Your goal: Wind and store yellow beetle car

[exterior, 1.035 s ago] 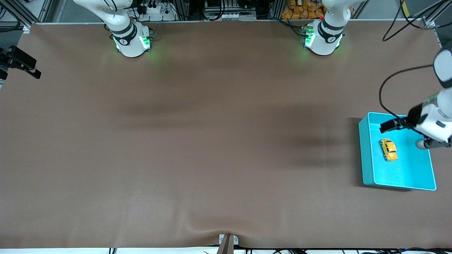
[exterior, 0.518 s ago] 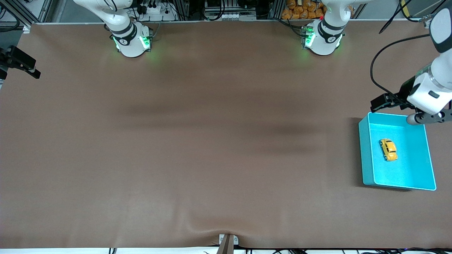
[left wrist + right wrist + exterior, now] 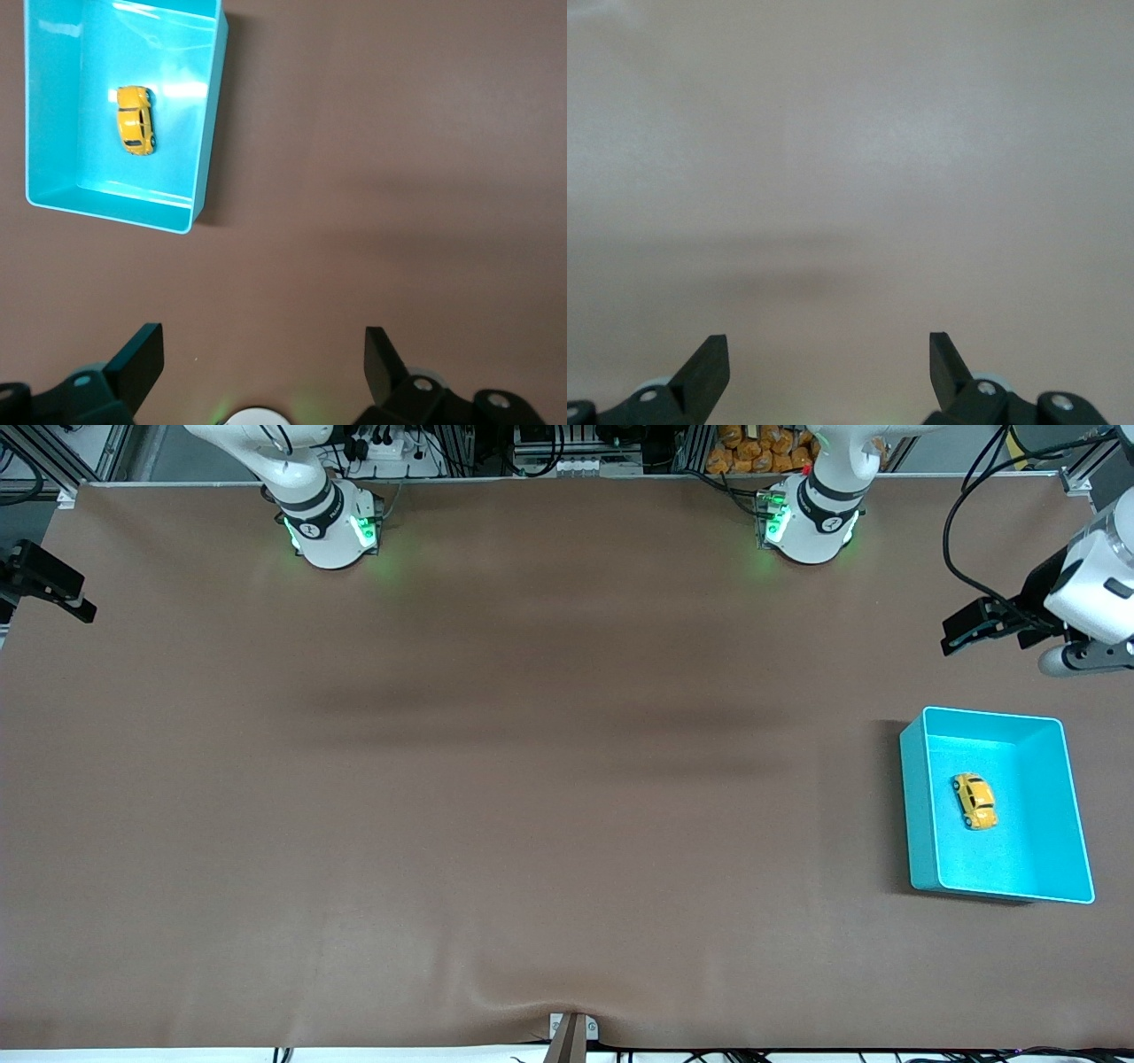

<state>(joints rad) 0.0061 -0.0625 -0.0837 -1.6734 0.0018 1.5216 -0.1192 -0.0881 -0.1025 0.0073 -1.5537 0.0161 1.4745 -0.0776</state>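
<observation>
The yellow beetle car (image 3: 974,801) lies on its wheels on the floor of the teal bin (image 3: 921,806), toward the left arm's end of the table. The left wrist view shows the same car (image 3: 135,132) in the bin (image 3: 205,124) from high above. My left gripper (image 3: 263,350) is open and empty, up in the air over bare brown mat beside the bin, on the side toward the robots' bases; its white hand (image 3: 1099,589) sits at the frame's edge. My right gripper (image 3: 828,350) is open and empty over bare mat at the right arm's end.
The brown mat (image 3: 532,779) covers the whole table. The two arm bases (image 3: 328,527) (image 3: 811,522) stand along the edge farthest from the front camera. A small bracket (image 3: 571,1035) sits at the nearest edge. A black cable (image 3: 961,540) hangs by the left hand.
My left hand has gone from over the bin toward the robots' side of the table, clear of the bin. The car has stayed put. The right arm barely shifted.
</observation>
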